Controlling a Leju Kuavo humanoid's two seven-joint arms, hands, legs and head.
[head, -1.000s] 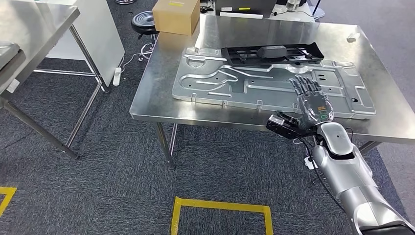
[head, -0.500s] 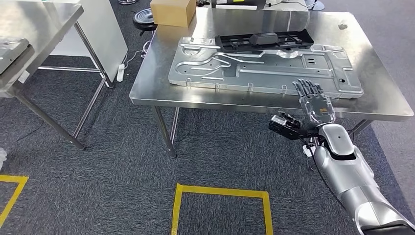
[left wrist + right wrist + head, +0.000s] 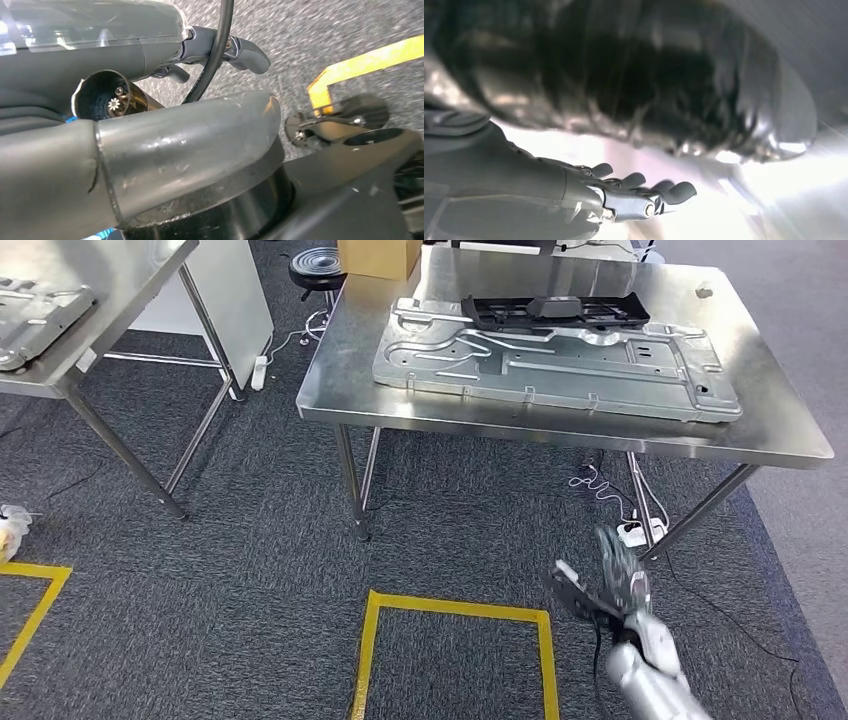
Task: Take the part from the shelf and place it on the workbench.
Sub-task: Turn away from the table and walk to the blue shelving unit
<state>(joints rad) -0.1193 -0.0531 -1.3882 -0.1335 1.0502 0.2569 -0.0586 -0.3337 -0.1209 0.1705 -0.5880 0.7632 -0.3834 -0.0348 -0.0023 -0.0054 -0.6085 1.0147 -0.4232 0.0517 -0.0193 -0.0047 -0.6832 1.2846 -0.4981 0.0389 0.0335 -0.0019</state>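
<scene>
right hand (image 3: 615, 585): low at the near right, over the dark grey carpet (image 3: 250, 560), well clear of the table; blurred in the head view, but in the right wrist view the fingers (image 3: 659, 192) lie apart with nothing in them.
left hand (image 3: 220, 47): in the left wrist view the fingers curl in above the carpet, holding nothing.
part: the large pressed silver sheet-metal panel (image 3: 560, 365) lies flat on the steel workbench (image 3: 780, 435) at the far right, a black plastic tray (image 3: 555, 312) along its far edge.
progress: judging by this, the placing looks done; nothing seems left but lowering the arm.
other: a second steel table (image 3: 120, 285) stands far left; a yellow tape square (image 3: 455, 615) marks the near floor.
</scene>
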